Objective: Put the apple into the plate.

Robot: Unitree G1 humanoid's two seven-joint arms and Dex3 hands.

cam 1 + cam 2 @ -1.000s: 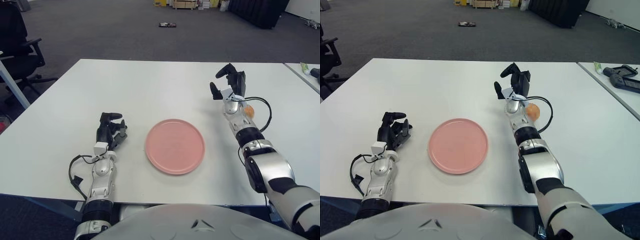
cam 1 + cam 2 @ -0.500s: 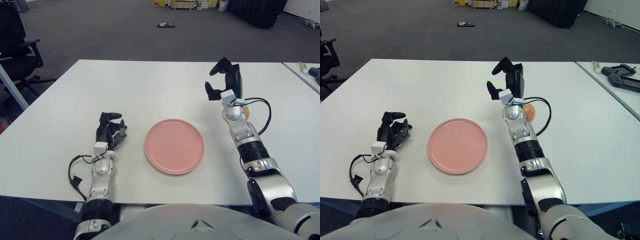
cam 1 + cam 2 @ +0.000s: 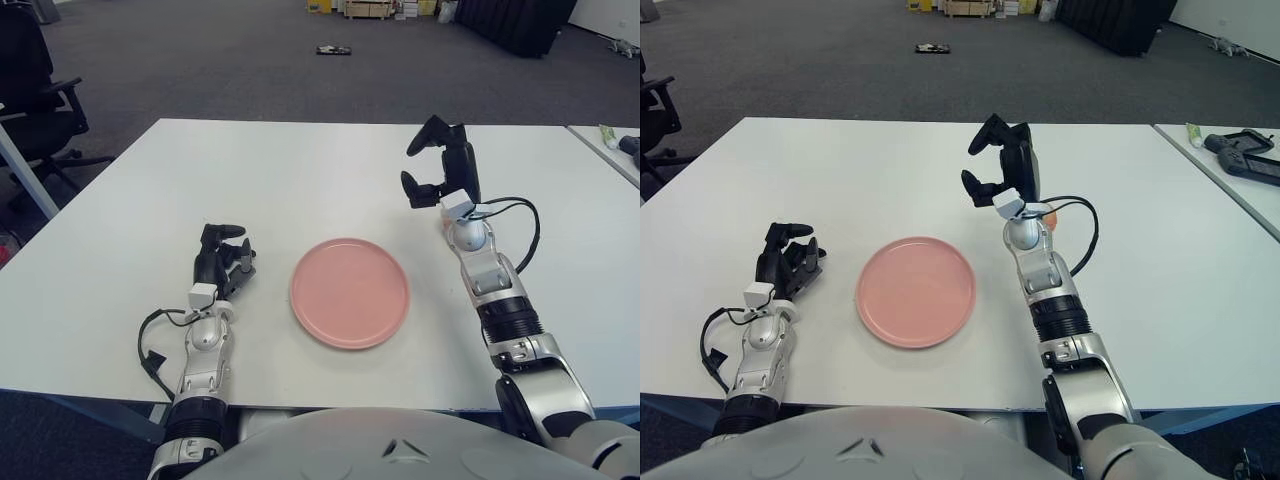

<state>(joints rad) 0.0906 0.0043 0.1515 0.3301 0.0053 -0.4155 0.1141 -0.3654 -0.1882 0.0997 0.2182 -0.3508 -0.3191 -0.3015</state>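
The left robot hand [image 3: 222,262] is showing left of the pink plate [image 3: 350,292], fingers curled, gripping nothing. The right robot hand [image 3: 998,172] is hovering half-curled and empty, the apple [image 3: 1049,213] peeking out just behind its wrist, too hidden for orientation.

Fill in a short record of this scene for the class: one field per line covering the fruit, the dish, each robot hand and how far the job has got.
apple: mostly hidden behind the right wrist, on the table; only an orange sliver shows
plate: pink, nothing on it, at the table's front centre
right robot hand: raised above the table, fingers half-curled, holding nothing
left robot hand: beside the plate on its left, fingers curled, idle
job status: apple not grasped, not on the plate
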